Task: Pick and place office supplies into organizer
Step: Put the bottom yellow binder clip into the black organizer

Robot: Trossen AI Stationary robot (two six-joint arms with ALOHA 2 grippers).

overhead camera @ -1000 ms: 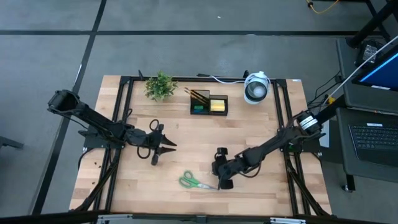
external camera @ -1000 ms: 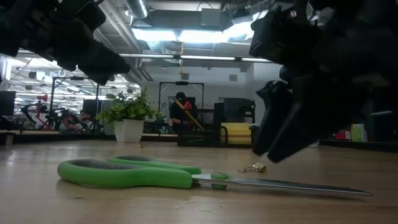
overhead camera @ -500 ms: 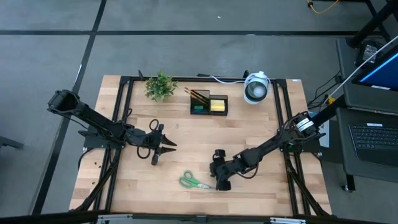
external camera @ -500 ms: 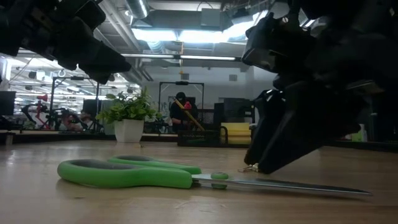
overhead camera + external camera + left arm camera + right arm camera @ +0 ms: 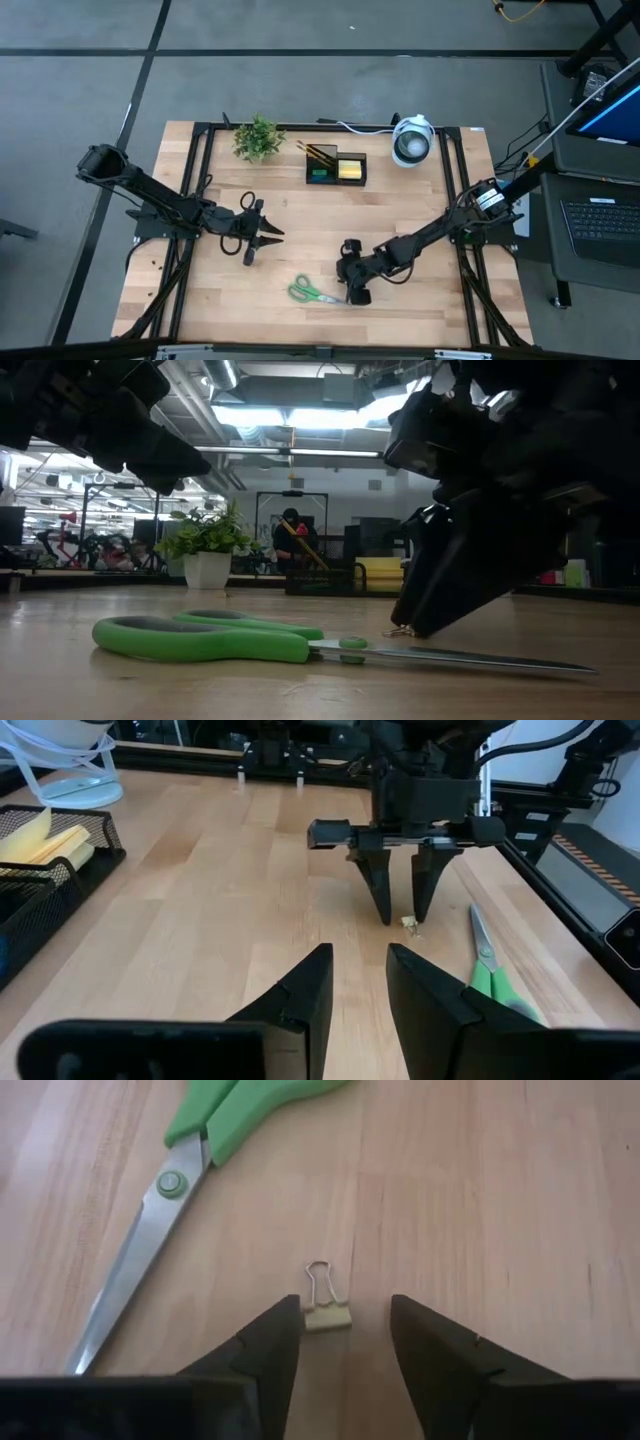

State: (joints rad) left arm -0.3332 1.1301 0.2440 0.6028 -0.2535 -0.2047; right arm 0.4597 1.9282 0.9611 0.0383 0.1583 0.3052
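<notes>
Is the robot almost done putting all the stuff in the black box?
Partly. The organizer already holds pencils and a yellow sticky-note pad. Right now the right gripper, open, is down over a small binder clip. The green scissors lie on the table, not yet picked. The left gripper waits open.

Overhead down on table, low level across, both showing scissors

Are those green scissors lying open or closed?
Closed. The green scissors lie flat on the table, blades together as one strip, beside the right claw and a small binder clip.
</notes>
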